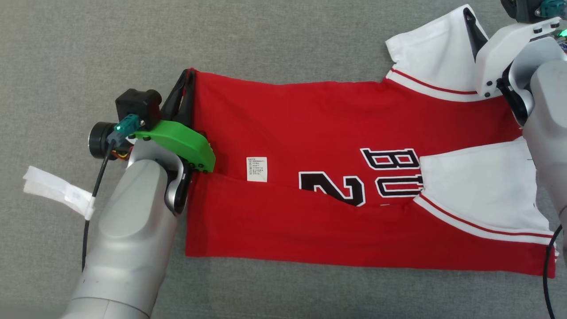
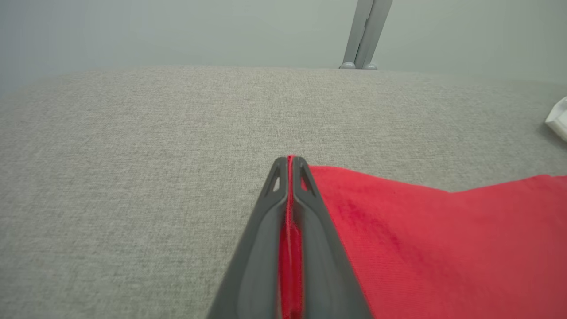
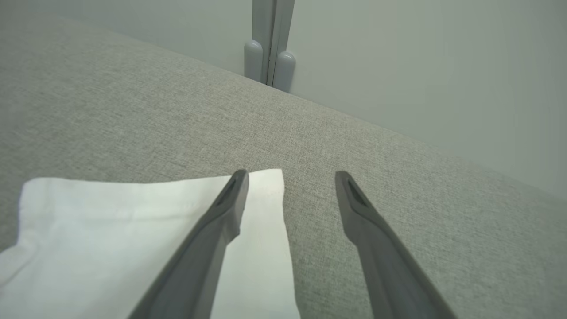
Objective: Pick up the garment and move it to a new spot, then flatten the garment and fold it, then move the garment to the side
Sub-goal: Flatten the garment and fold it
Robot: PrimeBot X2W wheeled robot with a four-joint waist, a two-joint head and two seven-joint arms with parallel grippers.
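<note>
A red garment (image 1: 310,124) with white sleeves and black lettering lies spread on the grey cloth surface (image 1: 274,40), hem toward the left. My left gripper (image 1: 191,73) is shut on the hem's far corner; in the left wrist view the red garment (image 2: 443,248) edge shows pinched between the two dark fingers (image 2: 305,195) of that gripper (image 2: 290,160). My right gripper (image 3: 290,177) stands open over the far white sleeve (image 3: 110,239), one finger (image 3: 230,199) above the sleeve's corner, the other beside it over bare surface. In the head view that gripper's dark finger (image 1: 473,31) lies on the white sleeve (image 1: 429,48).
A white strip of tape or label (image 1: 57,188) hangs on my left arm's cable at the left. A grey post (image 3: 268,48) stands past the surface's far edge against a pale wall. Bare grey surface lies beyond and in front of the garment.
</note>
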